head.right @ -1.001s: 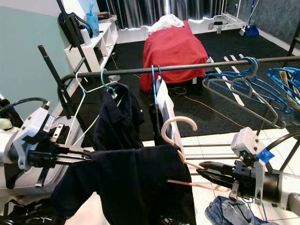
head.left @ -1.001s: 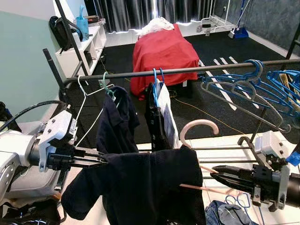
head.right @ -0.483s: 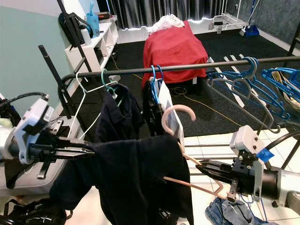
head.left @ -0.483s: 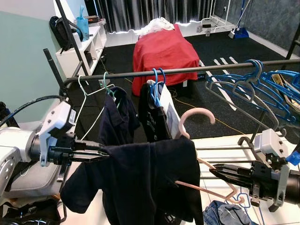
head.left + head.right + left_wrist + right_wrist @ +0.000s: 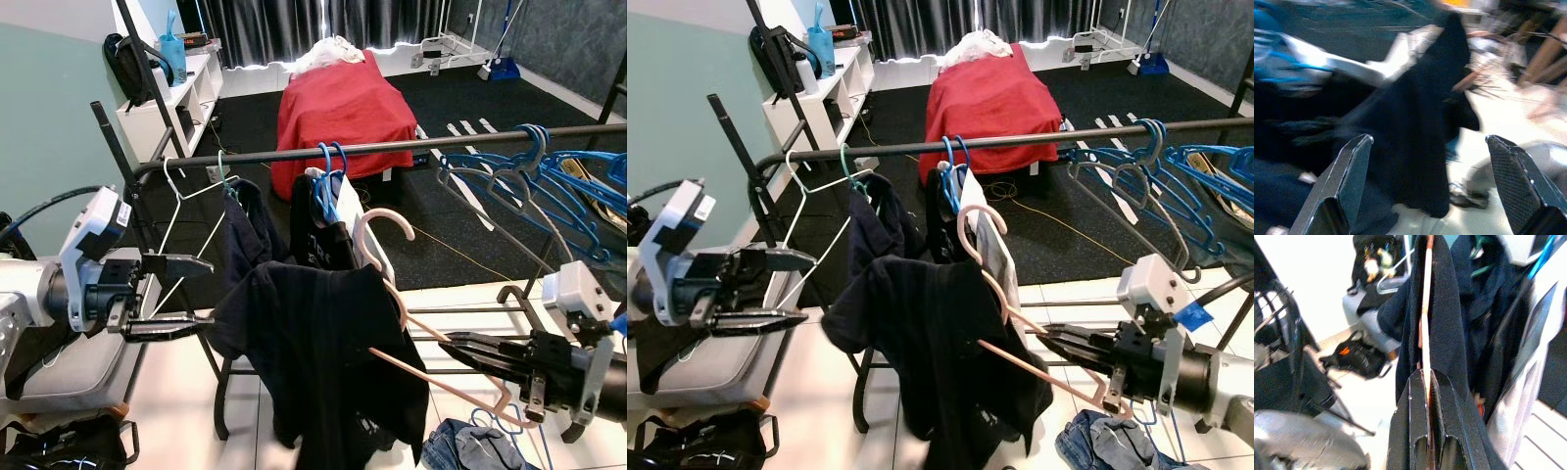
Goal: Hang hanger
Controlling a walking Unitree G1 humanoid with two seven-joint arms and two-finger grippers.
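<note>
A pink hanger (image 5: 384,227) carries a dark navy garment (image 5: 313,352), which droops off its left side. My right gripper (image 5: 458,345) is shut on the hanger's upper right arm (image 5: 1425,328), low on the right. The hanger's hook sits below the dark rail (image 5: 441,144), apart from it, in front of a black and white garment (image 5: 338,235). On the left, my left gripper (image 5: 201,294) stands open with its fingers (image 5: 1347,181) wide apart. It is just left of the navy garment's edge and holds nothing.
On the rail hang a white hanger (image 5: 181,191), a green hanger with a dark top (image 5: 245,230) and several blue hangers (image 5: 549,186). A red-covered bed (image 5: 338,108) stands behind it, with a white shelf (image 5: 186,88) at the back left. Jeans (image 5: 470,446) lie on the floor.
My left gripper has opened, let go of the navy garment and drawn back to the left. The garment now hangs from the hanger, whose hook has shifted left and up.
</note>
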